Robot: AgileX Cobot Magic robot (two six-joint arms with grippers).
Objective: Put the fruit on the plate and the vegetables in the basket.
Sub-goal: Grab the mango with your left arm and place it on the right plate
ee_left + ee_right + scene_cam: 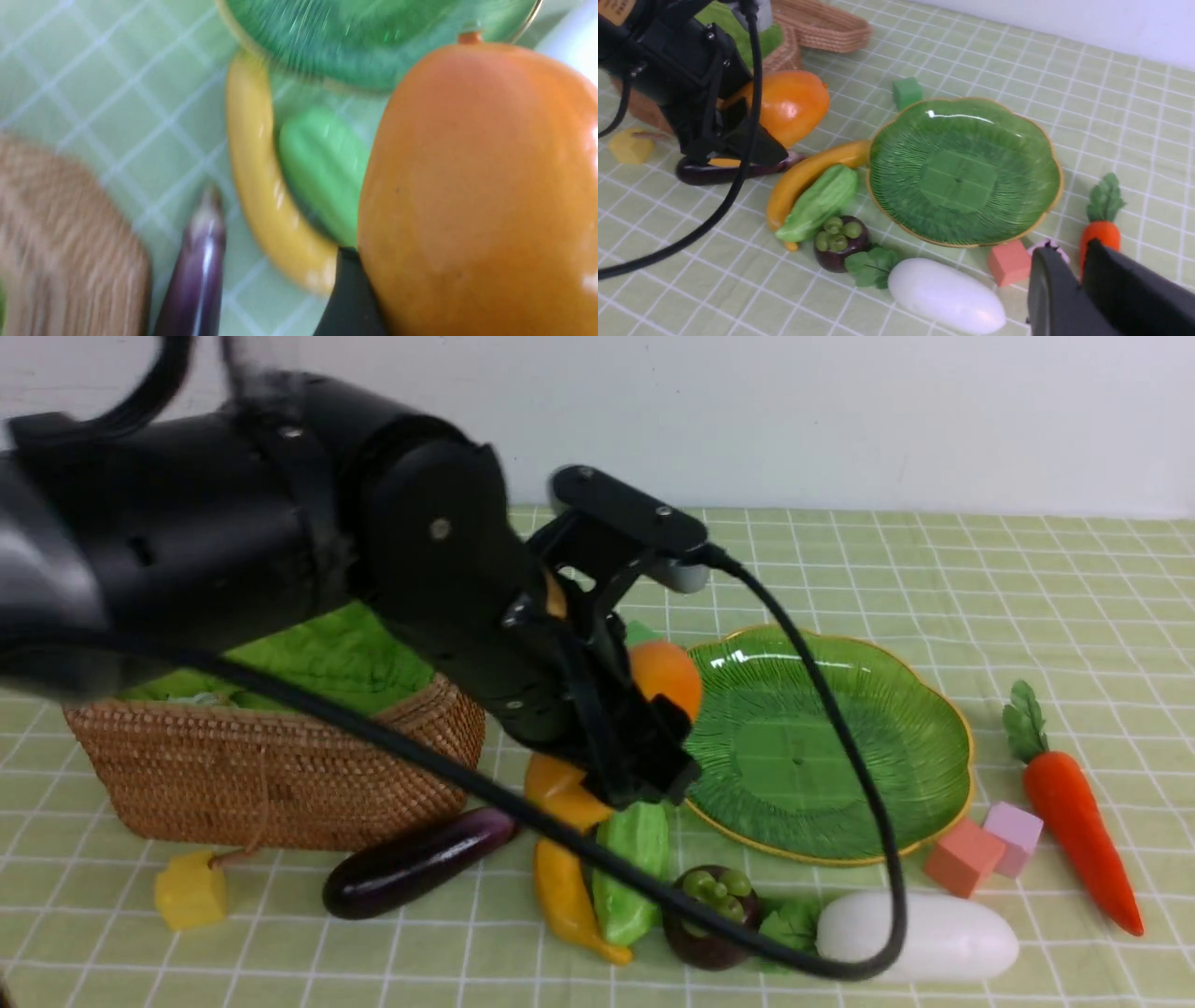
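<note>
With my left pincer (763,114) gripping the mango (791,105), I'm at the fruit-moving step; next, carry it over the plate (959,179).

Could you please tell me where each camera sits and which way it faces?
Front: between the arms, facing forward; left arm visible.
Left wrist: on that wrist, looking past the gripped mango; one fingertip shows.
Right wrist: on that wrist, facing the plate; its gripper's dark fingers and the left arm show.
All share mango and plate.

Bright, soft light; glare streaks the plate (964,172); left wrist view blurs (badly, toward the basket (65,233)).
</note>
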